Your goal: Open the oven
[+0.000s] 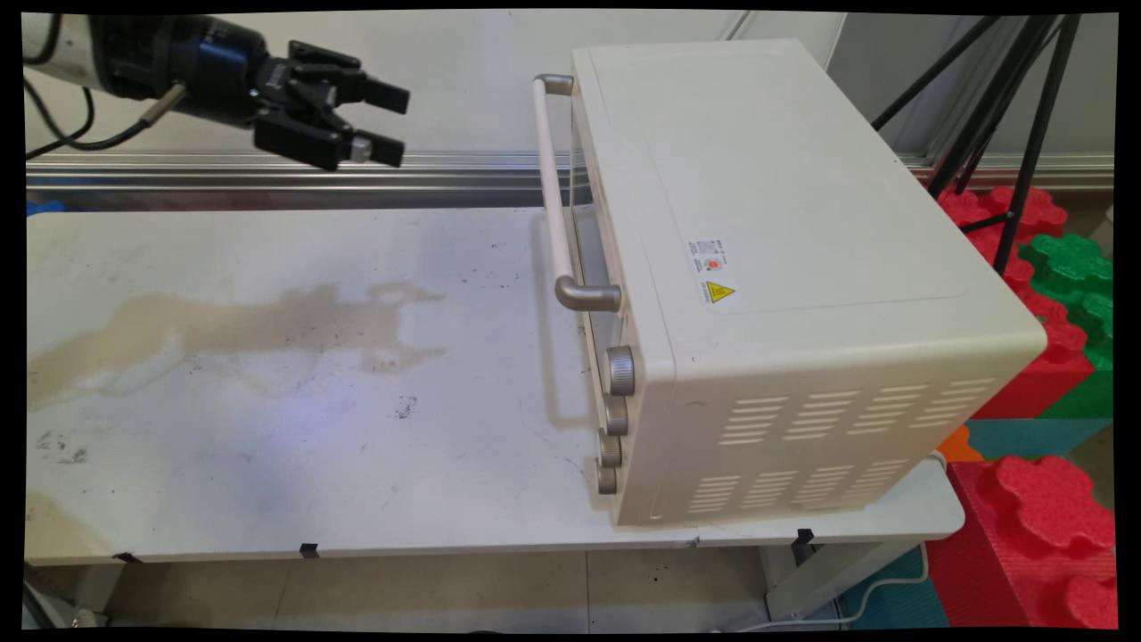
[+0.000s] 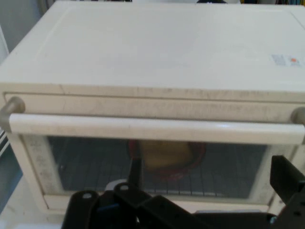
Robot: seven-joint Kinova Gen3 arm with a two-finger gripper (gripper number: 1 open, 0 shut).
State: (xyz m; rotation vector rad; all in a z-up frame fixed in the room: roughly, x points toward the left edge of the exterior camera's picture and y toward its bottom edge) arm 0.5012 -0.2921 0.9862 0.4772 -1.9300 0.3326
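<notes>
Where the cream toaster oven [image 1: 784, 267] stands on the right part of the white table [image 1: 267, 374], door shut, we see its long handle [image 1: 554, 192] facing left toward our gripper [image 1: 379, 120], which hovers released and empty, well apart. Through the glass [image 2: 152, 167], something yellowish in a red dish [image 2: 167, 155] shows.
</notes>
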